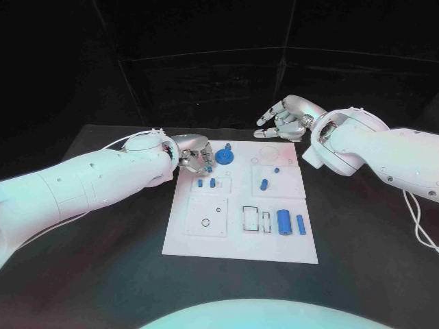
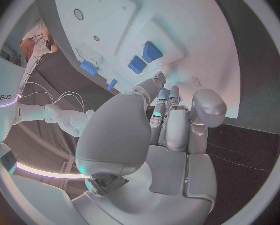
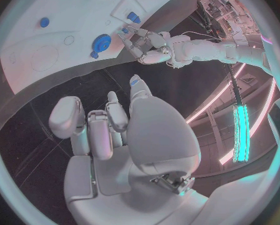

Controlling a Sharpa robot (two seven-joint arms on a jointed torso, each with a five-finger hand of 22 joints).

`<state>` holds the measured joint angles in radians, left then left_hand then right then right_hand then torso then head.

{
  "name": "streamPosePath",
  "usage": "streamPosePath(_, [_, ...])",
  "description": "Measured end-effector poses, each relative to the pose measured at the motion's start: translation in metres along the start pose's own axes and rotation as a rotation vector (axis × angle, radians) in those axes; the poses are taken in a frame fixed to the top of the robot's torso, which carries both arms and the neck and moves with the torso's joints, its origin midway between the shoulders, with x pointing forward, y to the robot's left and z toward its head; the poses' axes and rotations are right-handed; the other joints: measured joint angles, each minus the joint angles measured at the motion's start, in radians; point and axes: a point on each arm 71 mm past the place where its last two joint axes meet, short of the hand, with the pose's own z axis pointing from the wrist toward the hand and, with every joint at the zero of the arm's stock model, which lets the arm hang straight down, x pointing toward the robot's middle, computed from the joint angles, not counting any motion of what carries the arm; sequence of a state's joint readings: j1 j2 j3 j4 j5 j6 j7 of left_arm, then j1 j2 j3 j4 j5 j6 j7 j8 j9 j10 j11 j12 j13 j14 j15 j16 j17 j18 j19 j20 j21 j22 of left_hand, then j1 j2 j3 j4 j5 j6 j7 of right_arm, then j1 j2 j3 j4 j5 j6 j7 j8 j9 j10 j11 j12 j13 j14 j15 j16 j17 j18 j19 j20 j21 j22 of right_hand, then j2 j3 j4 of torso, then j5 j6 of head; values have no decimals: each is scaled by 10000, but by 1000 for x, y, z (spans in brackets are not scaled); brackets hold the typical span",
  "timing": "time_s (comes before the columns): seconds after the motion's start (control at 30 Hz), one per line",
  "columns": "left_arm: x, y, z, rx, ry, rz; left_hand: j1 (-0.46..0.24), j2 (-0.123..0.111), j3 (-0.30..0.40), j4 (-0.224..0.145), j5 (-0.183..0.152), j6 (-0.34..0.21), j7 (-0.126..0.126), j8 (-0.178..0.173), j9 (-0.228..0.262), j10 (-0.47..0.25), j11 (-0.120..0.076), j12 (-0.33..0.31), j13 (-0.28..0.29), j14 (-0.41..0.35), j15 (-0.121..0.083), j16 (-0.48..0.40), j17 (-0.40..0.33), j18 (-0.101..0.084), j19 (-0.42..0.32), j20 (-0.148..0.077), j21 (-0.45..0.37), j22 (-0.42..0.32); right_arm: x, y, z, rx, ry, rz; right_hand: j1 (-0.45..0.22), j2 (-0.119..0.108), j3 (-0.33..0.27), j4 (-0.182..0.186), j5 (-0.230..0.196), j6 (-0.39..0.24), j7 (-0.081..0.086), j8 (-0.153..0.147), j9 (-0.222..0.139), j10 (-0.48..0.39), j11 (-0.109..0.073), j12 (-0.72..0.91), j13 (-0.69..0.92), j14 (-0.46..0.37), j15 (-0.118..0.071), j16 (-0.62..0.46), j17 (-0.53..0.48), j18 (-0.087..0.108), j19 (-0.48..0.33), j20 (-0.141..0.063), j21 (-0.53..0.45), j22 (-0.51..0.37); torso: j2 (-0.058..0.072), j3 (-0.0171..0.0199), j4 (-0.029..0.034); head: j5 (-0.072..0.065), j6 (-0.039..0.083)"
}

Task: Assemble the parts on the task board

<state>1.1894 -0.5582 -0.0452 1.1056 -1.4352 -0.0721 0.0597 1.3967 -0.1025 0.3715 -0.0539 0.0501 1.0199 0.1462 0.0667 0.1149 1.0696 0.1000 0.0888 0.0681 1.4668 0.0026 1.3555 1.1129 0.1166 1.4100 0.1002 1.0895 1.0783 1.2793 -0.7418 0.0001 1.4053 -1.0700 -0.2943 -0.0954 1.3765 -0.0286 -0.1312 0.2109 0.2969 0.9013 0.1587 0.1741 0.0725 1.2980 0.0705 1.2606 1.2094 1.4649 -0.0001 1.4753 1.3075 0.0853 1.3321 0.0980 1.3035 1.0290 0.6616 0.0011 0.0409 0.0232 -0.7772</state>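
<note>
The flat white rectangular task board (image 1: 241, 240) lies lengthwise on the matte black table (image 1: 101, 274), its near edge closest to the camera. On its near half two blue cylindrical parts (image 1: 284, 223) lie side by side next to a dark rectangular outline. Further along, small blue pegs (image 1: 264, 184) stand near the middle, and a round blue gear-shaped part (image 1: 225, 160) sits toward the far left corner. The silver left hand (image 1: 194, 153) rests at the board's far left edge with fingers curled down beside the gear; whether it grips anything I cannot tell. The silver right hand (image 1: 286, 118) hovers beyond the board's far edge, fingers curled in, holding nothing. Black curtain walls close off the room behind the table.
</note>
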Motion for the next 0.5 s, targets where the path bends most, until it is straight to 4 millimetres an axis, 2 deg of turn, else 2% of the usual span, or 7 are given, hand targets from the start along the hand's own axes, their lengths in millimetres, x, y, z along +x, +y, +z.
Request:
streamPosePath(0.07, [-1, 2, -2, -28, -56, -33, 0, -77, 0, 0, 0, -78, 34, 0, -30, -134, 31, -54, 0, -15, 15, 0, -23, 0, -1, 1, -86, -78, -1, -1, 0, 33, -22, -9, 110, 110, -66, 32, 0, 0, 0, 44, 0, -1171, -9, -1409, -1489, 2, -3, -227, -1, 225, -289, -2, -312, -524, 0, 0, 0, -7, 6])
streamPosePath(0.13, [-2, 6, -6, -87, -160, -113, 0, -77, 0, 0, 0, -107, 36, 0, -48, -157, 54, -67, 0, -15, 15, 0, -53, 0, -43, 43, -154, -159, -3, -4, -1, 88, -63, -25, 304, 226, -81, 48, 0, 7, -8, 148, 0, -2452, -30, -3267, -3309, 32, -43, -577, -76, 258, -570, -40, -683, -1124, -1, -1, 2, -23, 15])
streamPosePath(0.17, [-4, 9, -8, -126, -229, -180, 0, -77, 0, 0, 0, -123, 53, 0, -53, -176, 35, -67, 0, -15, 15, 0, -67, 1, -45, 44, -209, -209, -4, -6, -1, 118, -86, -41, 532, 270, -57, 23, 0, 55, -56, 197, 0, -2811, -46, -3985, -3924, -1, -76, -773, -272, 389, -701, -56, -883, -1424, -3, -1, 7, -33, 24])
streamPosePath(0.2, [-6, 12, -10, -175, -322, -278, 0, -76, 0, 0, 0, -157, 86, 0, -62, -228, 55, -68, 0, -15, 14, 0, -82, 0, -52, 52, -249, -266, -5, -7, -1, 146, -111, -71, 929, 367, 49, -82, -119, 133, -59, 203, 0, -3105, -49, -4893, -4667, -4, -78, -972, -502, 394, -803, -86, -1084, -1713, -3, -1, 8, -40, 35])
streamPosePath(0.27, [-12, 20, -16, -314, -597, -612, -1, -77, 0, 0, 0, -162, 91, 0, -63, -227, 54, -68, 1, -15, 15, -33, -126, 0, -91, 90, -442, -425, -8, -11, -2, 205, -164, -204, 1551, 441, 284, -251, -360, 273, -6, 203, -8, -3207, -7, -6279, -5856, -3, -77, -1157, -712, 394, -818, -73, -1262, -1935, -7, -1, 8, -48, 58])
streamPosePath(0.37, [-19, 30, -25, -475, -963, -1304, -53, -24, 0, 0, 0, -185, 114, 0, -94, 3, 50, 77, 58, -15, 15, -48, -187, 0, -160, 89, -553, -524, -10, -17, -3, 246, -188, -556, 2017, 382, 530, -364, -645, 506, -15, 202, -37, -3089, -25, -7477, -6989, -3, -77, -1190, -792, 395, -817, -72, -1273, -1985, -9, -1, 8, -93, 104])
streamPosePath(0.5, [-27, 42, -43, -585, -1492, -2747, -387, -166, -174, 174, 0, -250, 179, 0, -118, 83, 38, 154, 86, -15, 14, -138, -327, -1, -178, 107, -711, -666, -9, -26, -8, 242, -85, -1453, 2318, 211, 778, -419, -744, 942, -175, 28, -56, -2560, -30, -8673, -8305, 2, -80, -1254, -805, 395, -700, -107, -1332, -1996, -9, -1, 8, -246, 179])
